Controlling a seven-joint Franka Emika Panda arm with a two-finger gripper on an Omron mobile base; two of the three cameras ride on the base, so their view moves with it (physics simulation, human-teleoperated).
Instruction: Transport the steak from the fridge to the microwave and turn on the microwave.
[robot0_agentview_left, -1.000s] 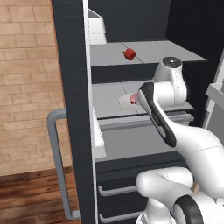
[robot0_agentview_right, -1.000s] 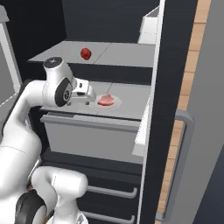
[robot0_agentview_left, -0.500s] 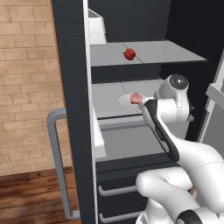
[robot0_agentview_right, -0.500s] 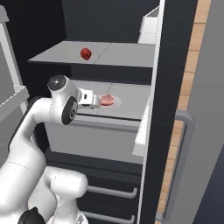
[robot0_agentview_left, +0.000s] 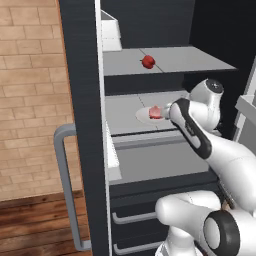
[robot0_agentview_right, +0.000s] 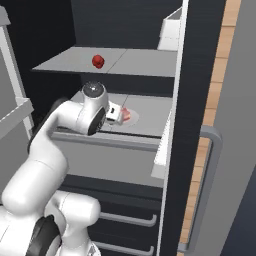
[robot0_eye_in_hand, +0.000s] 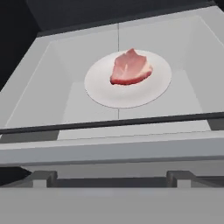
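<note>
We've got the gripper (robot0_agentview_right: 116, 114) at the front edge of the fridge's (robot0_agentview_left: 80, 100) middle shelf (robot0_agentview_left: 125, 117), pointed inward. Jaws stand wide apart and hold nothing — in the hand view the finger tips (robot0_eye_in_hand: 41, 178) sit low at either side with the drawer front and a dark gap between them.

Steak (robot0_eye_in_hand: 130, 66) is straight ahead of the gripper, lying on a white plate (robot0_eye_in_hand: 100, 89) (roughly centred on it, a bit toward the far side). Plate rests flat on the shelf, just beyond the shelf's front lip. Steak and gripper are apart, no contact — from the left base view the steak (robot0_agentview_left: 155, 111) is just past the hand, partly hidden by the arm; from the right base view we see the steak (robot0_agentview_right: 127, 115) right next to the gripper's nose.

One shelf above the gripper, a round red fruit (robot0_agentview_left: 148, 61) sits on its own, well apart from the plate. Below the gripper is the grey tub drawer (robot0_agentview_right: 110, 162), and lower down the drawers with bar handles (robot0_agentview_right: 127, 217). The fridge door stands open, its grey handle (robot0_agentview_left: 65, 190) off to the gripper's left.
</note>
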